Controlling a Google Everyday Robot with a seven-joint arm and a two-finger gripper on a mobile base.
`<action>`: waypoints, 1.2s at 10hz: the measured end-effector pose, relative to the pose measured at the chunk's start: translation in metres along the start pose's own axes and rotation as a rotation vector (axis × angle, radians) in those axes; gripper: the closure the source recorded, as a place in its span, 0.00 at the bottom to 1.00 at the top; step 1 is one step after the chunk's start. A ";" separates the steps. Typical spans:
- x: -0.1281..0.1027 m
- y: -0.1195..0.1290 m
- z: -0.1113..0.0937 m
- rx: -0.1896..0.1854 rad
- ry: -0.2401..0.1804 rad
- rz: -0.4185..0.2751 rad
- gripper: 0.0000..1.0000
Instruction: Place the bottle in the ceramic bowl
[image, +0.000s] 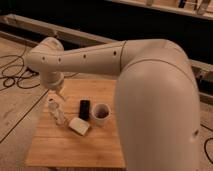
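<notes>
The small clear bottle (56, 113) with a white cap stands upright near the left edge of the wooden table (60, 147). My gripper (60, 94) hangs just above it and slightly to its right, at the end of the big white arm (145, 85) that crosses the view. The dark ceramic bowl is hidden behind the arm on the right.
A light cylindrical mug (100, 114) stands mid-table. A small black object (85, 109) lies to its left and a pale rectangular block (79, 126) in front of it. Cables (15, 80) lie on the floor at left. A dark wall runs behind.
</notes>
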 end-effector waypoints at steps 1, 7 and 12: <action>-0.004 -0.006 0.008 -0.018 -0.016 -0.018 0.29; -0.018 -0.013 0.045 -0.138 -0.096 -0.074 0.29; -0.031 -0.009 0.061 -0.207 -0.142 -0.095 0.29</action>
